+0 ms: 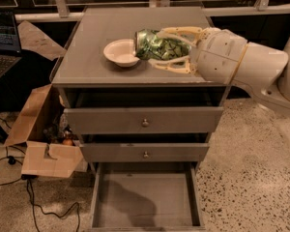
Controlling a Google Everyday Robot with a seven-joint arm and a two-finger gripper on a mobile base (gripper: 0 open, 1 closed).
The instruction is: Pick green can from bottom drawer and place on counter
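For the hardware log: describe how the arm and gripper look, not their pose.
The gripper, over the counter around the green can, has two slender pale-yellow fingers with open, skeletal frames. Behind them sits a bulbous cream-white wrist housing crossed by a thin yellowish band, on a smooth cream arm. No cables show.

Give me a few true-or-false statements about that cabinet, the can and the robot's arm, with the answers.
1. The pincer grips the green can over the counter. True.
2. The bottom drawer is shut. False: it stands pulled open.
3. A cream bowl sits on the counter beside the can. True.
4. The can is held upright. False: it is held lying on its side.
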